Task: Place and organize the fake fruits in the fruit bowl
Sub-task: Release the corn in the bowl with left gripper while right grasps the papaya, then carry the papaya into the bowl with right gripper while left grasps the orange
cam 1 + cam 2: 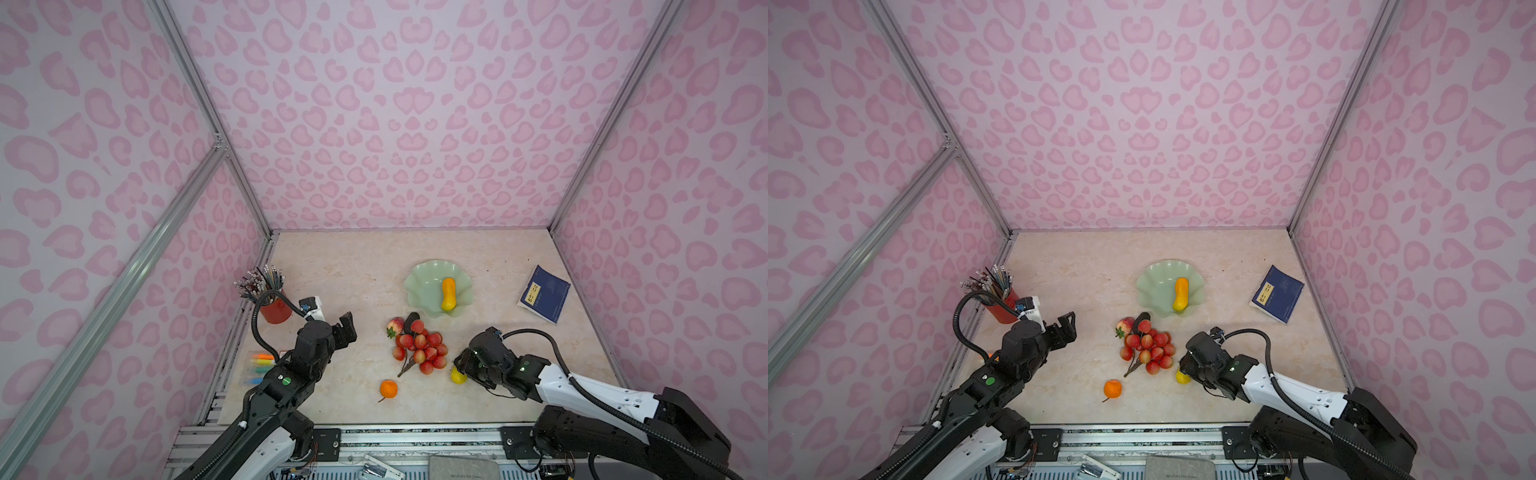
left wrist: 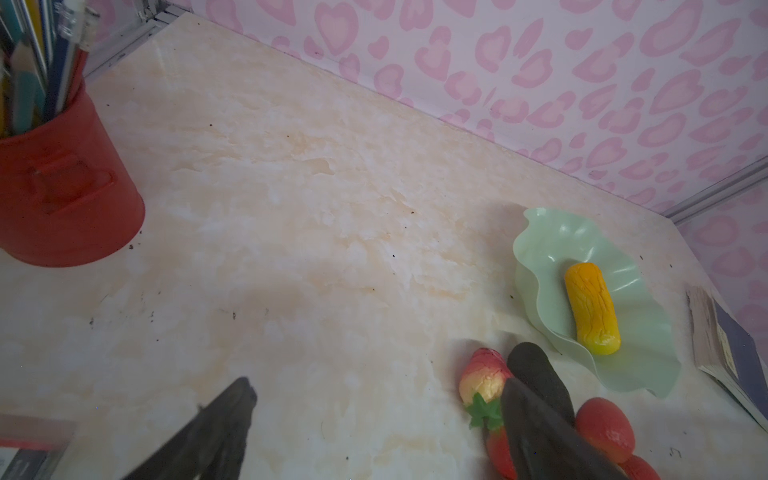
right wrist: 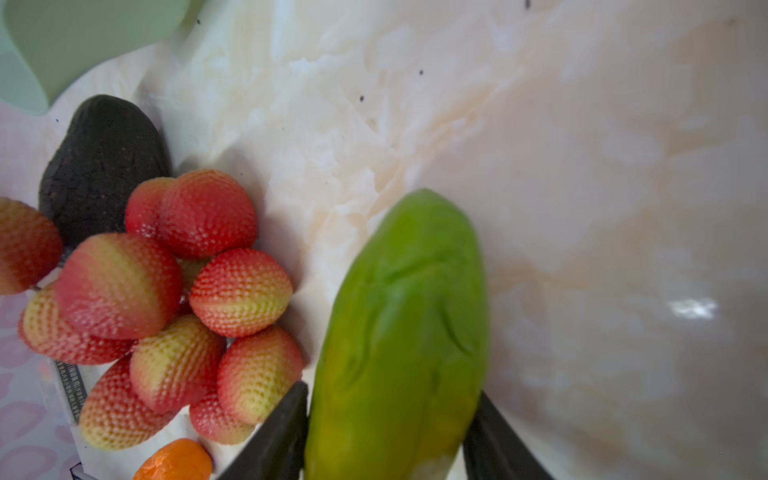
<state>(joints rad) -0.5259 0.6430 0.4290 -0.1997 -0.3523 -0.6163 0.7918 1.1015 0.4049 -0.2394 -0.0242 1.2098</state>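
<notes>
Yellow-green oval fruit [image 3: 403, 311] is sitting between the fingers of the right gripper [image 3: 392, 390], which is clasping it across its narrow width near the yellower end. Whether it is resting on the surface [image 1: 332, 270] or just clear of it cannot be told. Its long axis is running in line with the gripper's reach, the tapered green tip pointing out beyond the fingertips and away from the wrist. In both top views only the yellow end is showing under the gripper, near the front of the surface, just beside the red berry bunch [image 1: 419, 347] and well apart from the fruit bowl [image 1: 417, 286]. The left gripper [image 1: 348, 328] is hovering with jaws spread and empty, near the red pencil cup [image 1: 276, 309].

Because the hold is falling toward one end rather than mid-length, the fruit is likely to swing tip-down on the lift. A firm squeeze and a slow, vertical rise should be keeping it level and clear of the berries. The orange-yellow elongated fruit [image 1: 448, 294] is already lying in the bowl, its long axis running from far rim to near rim, orange end far. Setting the oval down alongside it, axes parallel, in the bare half of the dish looks tidiest, leaving room for the strawberry [image 1: 395, 325], the avocado [image 1: 411, 320] and the small orange [image 1: 388, 389].
</notes>
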